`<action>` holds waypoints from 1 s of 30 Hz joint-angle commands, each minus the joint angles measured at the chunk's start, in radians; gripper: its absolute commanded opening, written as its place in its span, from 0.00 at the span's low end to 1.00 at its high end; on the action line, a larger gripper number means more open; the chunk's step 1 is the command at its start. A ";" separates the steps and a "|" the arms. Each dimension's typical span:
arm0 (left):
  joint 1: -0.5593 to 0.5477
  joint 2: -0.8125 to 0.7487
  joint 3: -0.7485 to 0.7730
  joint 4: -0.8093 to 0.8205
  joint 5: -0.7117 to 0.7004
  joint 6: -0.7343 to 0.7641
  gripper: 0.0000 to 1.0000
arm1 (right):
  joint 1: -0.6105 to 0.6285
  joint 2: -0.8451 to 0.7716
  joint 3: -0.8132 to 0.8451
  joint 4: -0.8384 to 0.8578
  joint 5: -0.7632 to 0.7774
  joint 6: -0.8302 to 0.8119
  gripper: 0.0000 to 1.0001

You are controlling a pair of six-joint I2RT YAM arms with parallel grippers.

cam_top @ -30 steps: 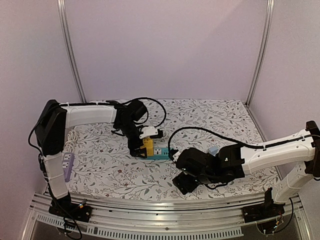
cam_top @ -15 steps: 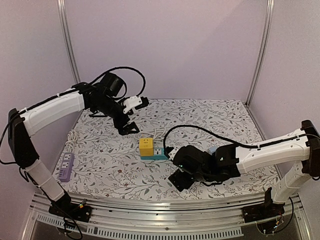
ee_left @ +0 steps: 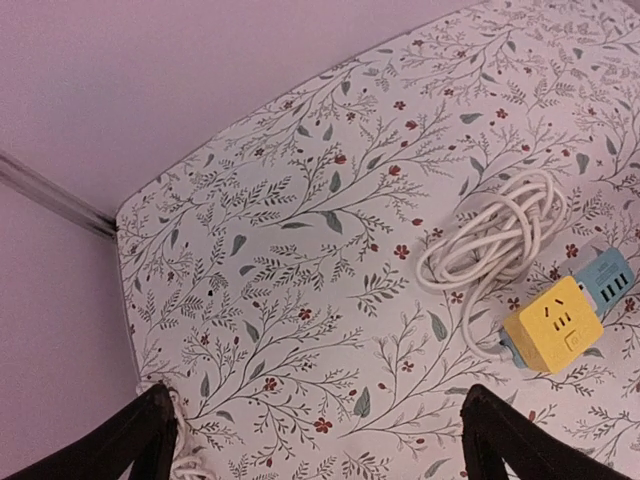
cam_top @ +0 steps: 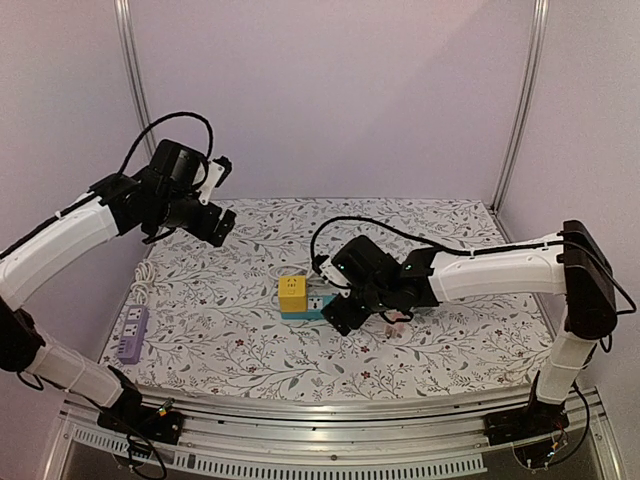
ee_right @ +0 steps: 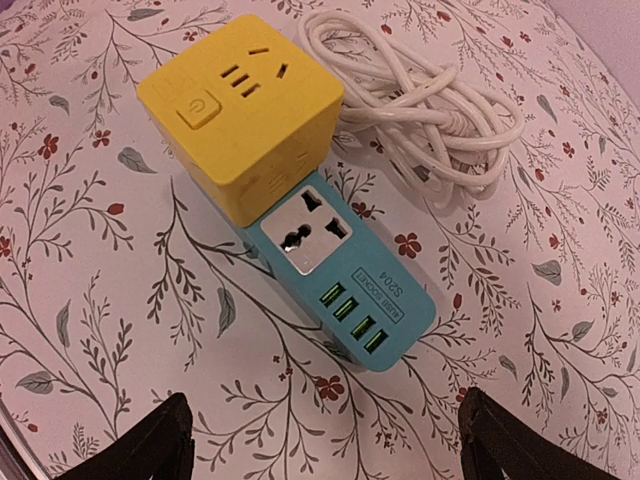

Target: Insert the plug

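The plug, a yellow cube (cam_top: 293, 291) (ee_left: 553, 322) (ee_right: 240, 110), stands on one end of a blue socket strip (cam_top: 318, 305) (ee_left: 607, 280) (ee_right: 340, 270), and nothing holds it. The strip's free socket and several USB ports face up. A coiled white cord (ee_left: 490, 240) (ee_right: 420, 90) lies just behind. My left gripper (cam_top: 215, 195) (ee_left: 320, 440) hangs open, high over the back left of the table, far from the cube. My right gripper (cam_top: 338, 308) (ee_right: 320, 450) is open at the strip's USB end, with only tablecloth between its fingers.
A purple power strip (cam_top: 132, 333) with its own white cord (cam_top: 145, 280) lies along the left edge. A small pale object (cam_top: 398, 319) sits under the right arm. The flowered cloth (cam_top: 230, 340) covers the table, with walls on three sides.
The left arm rose up and back to the left. The right gripper moved in from the front to the strip's end and opened wider.
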 commanded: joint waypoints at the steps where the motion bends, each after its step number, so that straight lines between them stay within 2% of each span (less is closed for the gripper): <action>1: 0.057 -0.054 -0.046 -0.134 -0.210 -0.261 0.99 | -0.028 0.087 0.079 0.004 -0.083 -0.072 0.91; 5: 0.161 -0.090 -0.093 -0.213 -0.157 -0.366 0.99 | -0.031 0.154 0.151 -0.013 -0.074 -0.086 0.90; 12: 0.397 -0.069 -0.150 -0.294 -0.149 -0.395 1.00 | -0.032 0.225 0.221 -0.037 -0.066 -0.061 0.90; 16: 0.510 -0.011 -0.158 -0.269 -0.193 -0.398 0.99 | -0.036 0.265 0.253 -0.084 -0.064 -0.008 0.90; 21: 0.638 0.136 -0.141 -0.185 -0.109 -0.366 0.96 | -0.035 0.279 0.250 -0.110 -0.076 0.047 0.89; 23: 0.663 0.201 -0.130 -0.157 -0.047 -0.344 0.94 | -0.035 0.285 0.250 -0.118 -0.074 0.054 0.89; 30: 0.710 0.376 -0.077 -0.098 0.003 -0.300 0.89 | -0.036 0.286 0.239 -0.123 -0.061 0.040 0.89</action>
